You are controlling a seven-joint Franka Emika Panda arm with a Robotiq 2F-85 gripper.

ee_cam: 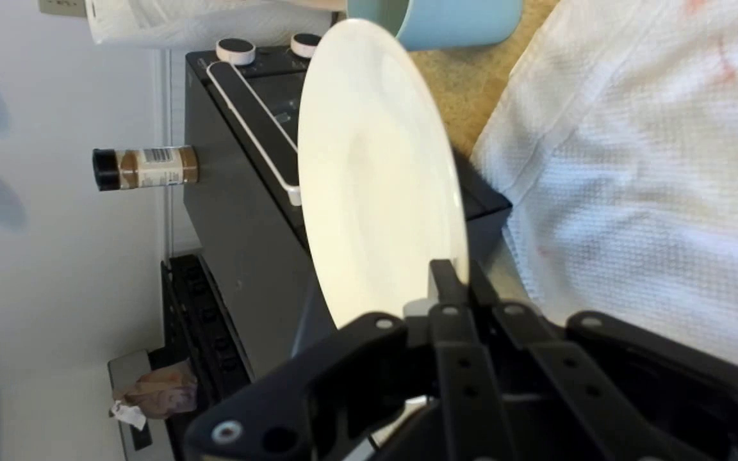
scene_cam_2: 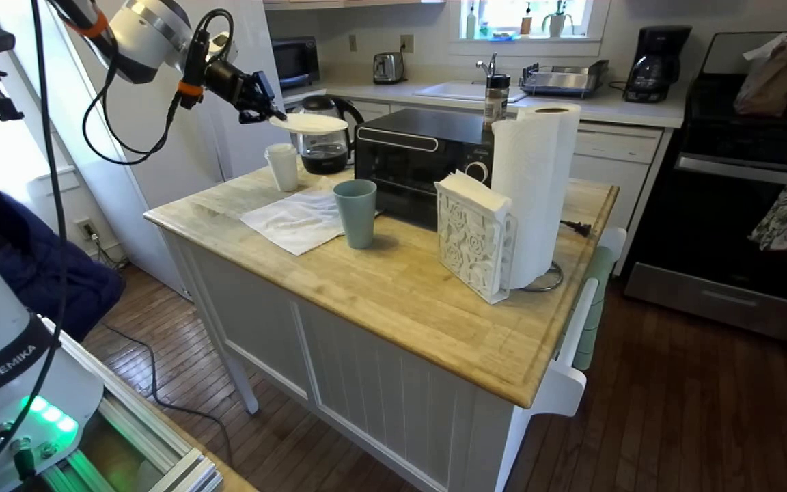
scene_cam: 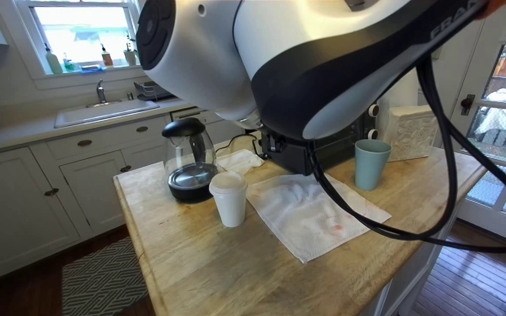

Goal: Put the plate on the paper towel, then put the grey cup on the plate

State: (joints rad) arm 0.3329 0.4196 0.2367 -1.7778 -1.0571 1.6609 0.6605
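Note:
My gripper (ee_cam: 465, 278) is shut on the rim of a white plate (ee_cam: 375, 173). In an exterior view the gripper (scene_cam_2: 277, 115) holds the plate (scene_cam_2: 313, 124) nearly level in the air, above the height of the white paper cup. The arm hides the plate in the exterior view from the kettle side. The paper towel (scene_cam: 310, 219) lies flat and slightly wrinkled on the table; it also shows in the wrist view (ee_cam: 638, 179). The grey-green cup (scene_cam: 370, 166) stands upright and apart beside the towel, and shows in the wrist view (ee_cam: 462, 22) too.
A white lidded paper cup (scene_cam: 229, 202) and a glass kettle (scene_cam: 192, 175) stand beside the towel. A black toaster oven (scene_cam_2: 414, 160) with a spice jar (scene_cam_2: 496, 99) on top stands behind. A napkin holder (scene_cam_2: 474, 239) and a paper towel roll (scene_cam_2: 533, 198) stand farther along the table.

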